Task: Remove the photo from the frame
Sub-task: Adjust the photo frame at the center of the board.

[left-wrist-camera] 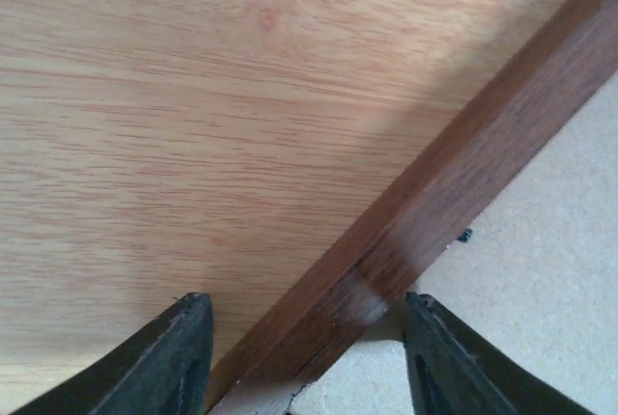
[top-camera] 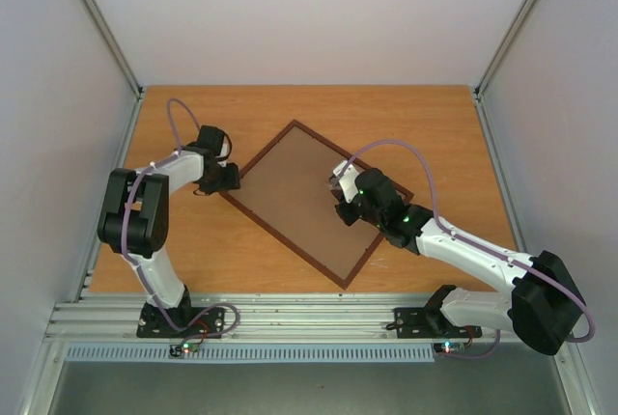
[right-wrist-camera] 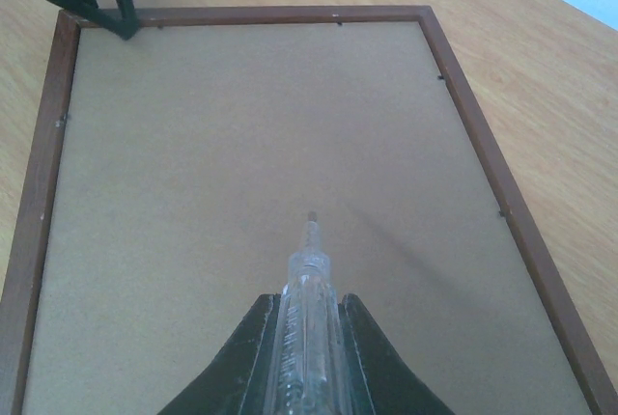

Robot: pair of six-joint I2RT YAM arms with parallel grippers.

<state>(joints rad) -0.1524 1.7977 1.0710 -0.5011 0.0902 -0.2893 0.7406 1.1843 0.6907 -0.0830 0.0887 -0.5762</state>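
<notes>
The frame (top-camera: pixel 285 239) lies face down and askew on the table, its plain brown back (top-camera: pixel 309 193) up. The photo is hidden. My left gripper (top-camera: pixel 224 179) is at the frame's left corner. In the left wrist view it (left-wrist-camera: pixel 304 338) stands open, one finger (left-wrist-camera: pixel 174 347) on each side of the dark wooden rim (left-wrist-camera: pixel 463 164), with gaps showing. My right gripper (right-wrist-camera: pixel 309 328) hovers over the back board (right-wrist-camera: pixel 241 145), shut on a clear plastic tool (right-wrist-camera: pixel 309 280) with a thin metal tip that points at the board.
Small dark tabs (right-wrist-camera: pixel 441 76) (right-wrist-camera: pixel 500 212) sit along the inner edge of the rim (right-wrist-camera: pixel 483 145); another tab (left-wrist-camera: pixel 465 235) shows by my left gripper. The wooden table (top-camera: pixel 193 261) is walled by white panels on three sides.
</notes>
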